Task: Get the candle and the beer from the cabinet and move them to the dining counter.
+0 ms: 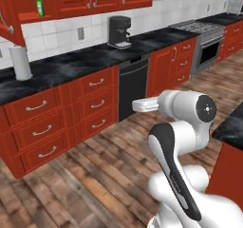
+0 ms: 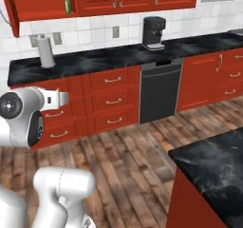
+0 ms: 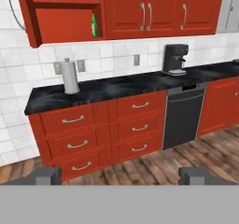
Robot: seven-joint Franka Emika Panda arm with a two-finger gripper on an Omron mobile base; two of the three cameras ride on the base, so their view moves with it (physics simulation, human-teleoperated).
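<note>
Your gripper's two dark fingertips stand wide apart at the bottom of the hand view, with nothing between them. You can see them pointed across the wooden plank floor toward the far wall, well short of everything there.

Look up and left for the slim green glass beer bottle: it stands upright on the bottom shelf of the open red-brown wooden wall cabinet, close against the right inner wall. You can find the same bottle in the left base view and the right base view. The candle cannot be made out in the cabinet.

Below the cabinet you have the narrow black counter against white tiles, with a grey upright paper-towel roll under the open compartment and a black coffee machine farther right. Red drawers and a black dishwasher front sit under that counter.

Your black marble dining counter lies at the lower right of the right base view, on its red base, near the arm.
</note>
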